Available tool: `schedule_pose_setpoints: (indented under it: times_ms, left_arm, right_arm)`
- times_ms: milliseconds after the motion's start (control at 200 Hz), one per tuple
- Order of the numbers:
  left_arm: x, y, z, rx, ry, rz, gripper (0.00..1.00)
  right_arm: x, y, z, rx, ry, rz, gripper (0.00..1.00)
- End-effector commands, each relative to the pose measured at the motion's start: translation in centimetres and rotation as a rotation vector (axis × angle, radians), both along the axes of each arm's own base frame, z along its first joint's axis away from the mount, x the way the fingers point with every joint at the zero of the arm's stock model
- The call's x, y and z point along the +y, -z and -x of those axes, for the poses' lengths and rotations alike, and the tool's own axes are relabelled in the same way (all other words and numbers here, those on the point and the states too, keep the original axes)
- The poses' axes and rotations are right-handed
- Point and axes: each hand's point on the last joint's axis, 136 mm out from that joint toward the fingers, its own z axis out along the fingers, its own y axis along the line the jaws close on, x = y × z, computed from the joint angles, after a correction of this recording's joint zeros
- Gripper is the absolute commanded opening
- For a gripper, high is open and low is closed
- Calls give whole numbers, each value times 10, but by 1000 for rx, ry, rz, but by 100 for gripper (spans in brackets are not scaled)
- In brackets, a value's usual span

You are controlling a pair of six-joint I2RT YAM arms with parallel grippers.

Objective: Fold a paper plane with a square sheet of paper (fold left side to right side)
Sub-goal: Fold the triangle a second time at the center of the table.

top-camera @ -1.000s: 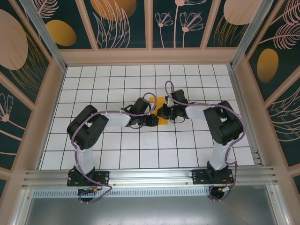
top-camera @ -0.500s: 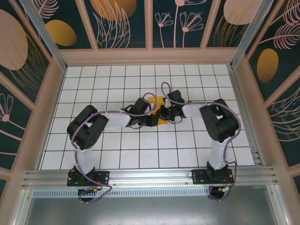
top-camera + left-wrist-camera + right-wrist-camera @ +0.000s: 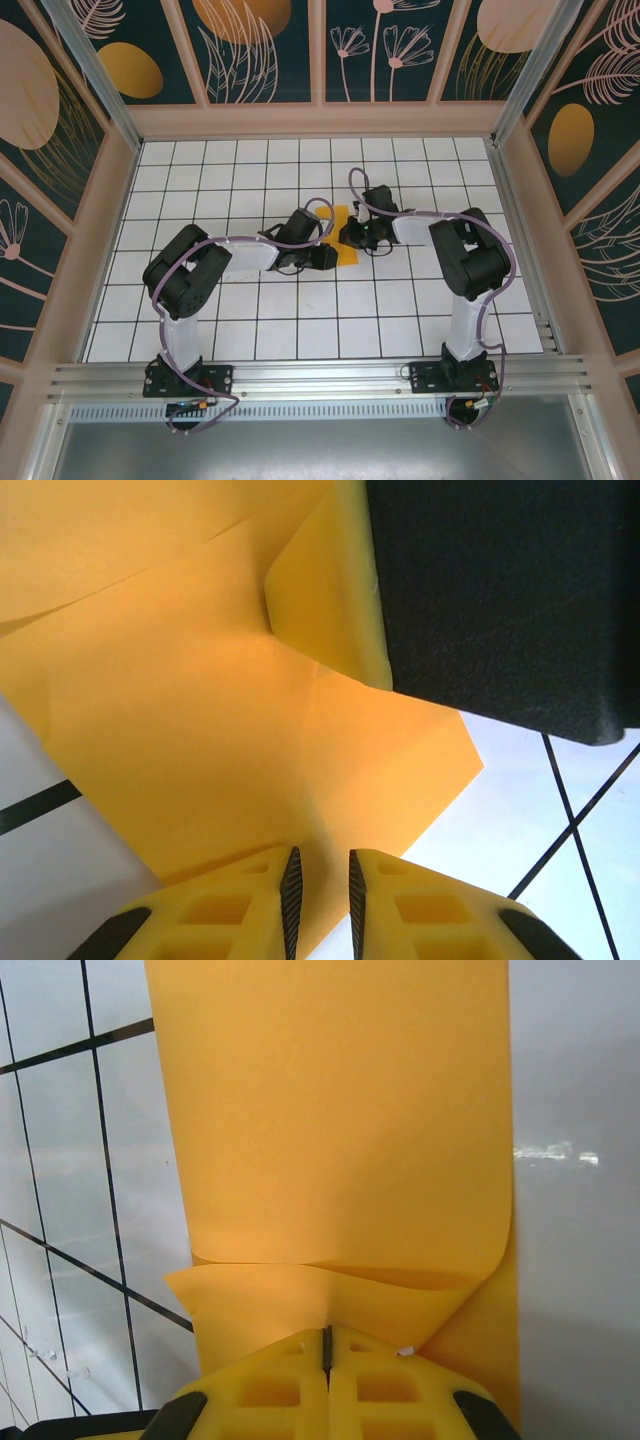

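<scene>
Both arms reach in to the middle of the white gridded table (image 3: 250, 330), wrists nearly meeting over the orange-yellow sheet of paper (image 3: 346, 256), which lies at the centre of the overhead frame, mostly hidden beneath them. Right gripper (image 3: 327, 1345): yellow fingers pressed together at the bottom of its wrist view, clamped on a curled-up edge of the sheet; the flap bows up from the flat part lying above it in frame. Left gripper (image 3: 320, 880): fingers part open with a small gap between them, tips at the sheet's near edge; no paper is nipped in the gap. In that wrist view's upper right, the right gripper's yellow finger shows beside its black housing (image 3: 500, 600).
</scene>
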Motion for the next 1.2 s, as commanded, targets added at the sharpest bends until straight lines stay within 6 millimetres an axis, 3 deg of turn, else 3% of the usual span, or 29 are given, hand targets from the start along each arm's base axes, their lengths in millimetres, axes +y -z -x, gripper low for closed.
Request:
schedule_pose_setpoints:
  times_ms: [0,270,350,500,626,771,911,1001,1196]
  left_arm:
    - [31,41,29,121,-12,-139,25]
    - [31,38,29,113,-9,-128,25]
    - [29,35,29,110,-8,-117,24]
    - [24,27,28,100,-4,-80,24]
    - [23,22,27,94,-6,-64,25]
    - [22,20,28,91,-2,-60,25]
    - [22,19,28,93,0,-57,25]
    - [22,18,30,93,5,-56,25]
    - [27,20,41,112,30,-58,25]
  right_arm:
    - [-38,16,-27,-28,85,112,6]
    - [-68,11,-56,-55,140,124,6]
    - [-71,0,-60,-79,146,117,6]
    - [-65,-37,-52,-147,141,55,7]
    - [-41,-53,-31,-157,91,-8,7]
    - [-1,-44,-4,-103,28,-82,7]
    - [25,-29,1,-66,-11,-104,7]
    - [27,-16,-2,-39,-9,-79,7]
    - [10,11,-5,16,25,15,7]
